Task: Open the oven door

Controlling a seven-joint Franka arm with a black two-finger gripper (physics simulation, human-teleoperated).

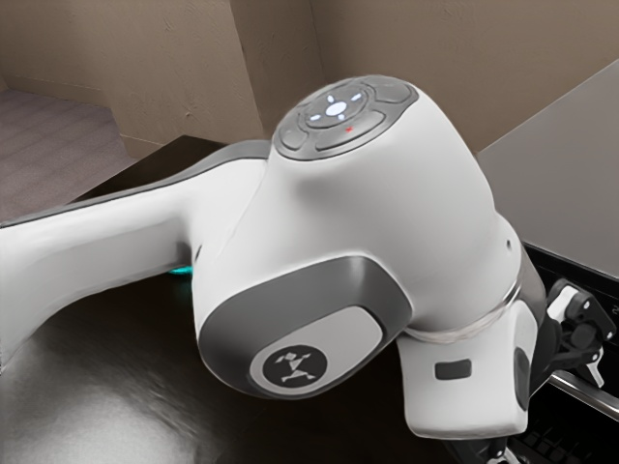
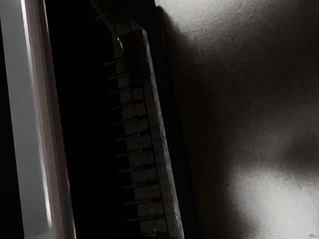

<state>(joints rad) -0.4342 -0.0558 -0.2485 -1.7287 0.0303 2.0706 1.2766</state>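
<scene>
Oven door [image 1: 556, 437], black and flat, is near four o'clock in the exterior view, partly hidden by the hand; how far it stands open I cannot tell. Brown textured walls [image 1: 445, 48] rise at twelve. A glossy dark-brown surface [image 1: 87, 387] spreads toward eight, beneath the smooth white arm [image 1: 348, 213]. A plain grey panel [image 1: 571, 174] slants at two. At four runs a long silver metal bar [image 1: 569, 384]; beside it, the black two-finger gripper [image 1: 548, 418] has its fingers spread. Thin dark slats [image 2: 132, 127] lie between bar and glossy surface.
</scene>
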